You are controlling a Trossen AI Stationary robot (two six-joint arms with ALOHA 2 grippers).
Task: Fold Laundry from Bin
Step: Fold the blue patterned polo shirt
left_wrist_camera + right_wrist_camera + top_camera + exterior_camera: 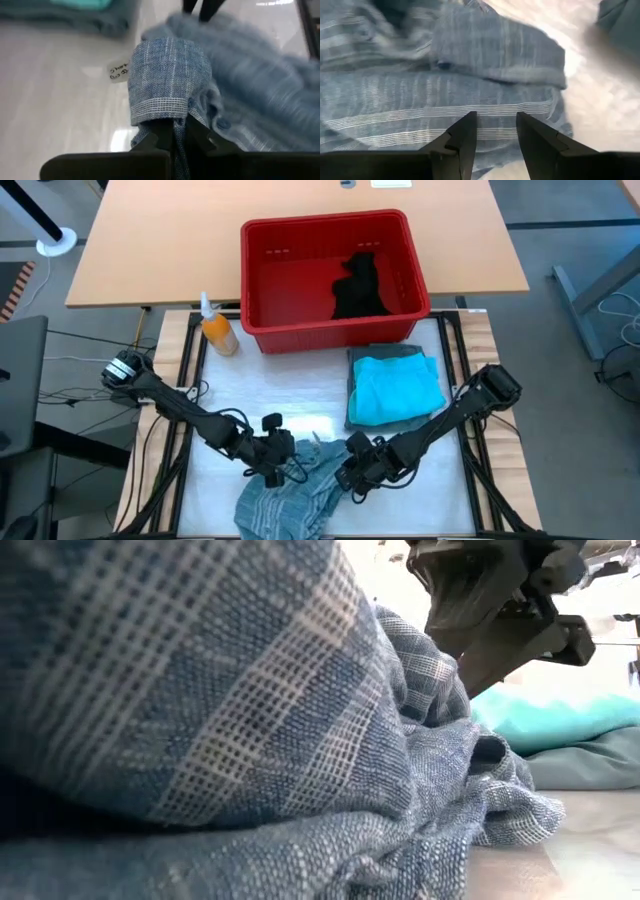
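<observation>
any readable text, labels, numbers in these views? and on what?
Nothing legible.
Tag on the table by the striped shirt: handwritten marks, too blurred to read.
Bin: small raised marks on the inner wall, too small to read.
Spray bottle: no label visible.

Blue-grey striped shirt [285,495]: crumpled heap at table's near edge, cuff fold raised, small button visible. Turquoise garment [397,387]: folded, lying atop folded grey-green garment [385,355], stack just in front of bin, toward right side. Black garment [360,285]: bunched inside red bin [262,280], toward its right. Bin: upright at table's far edge, slotted walls.
</observation>
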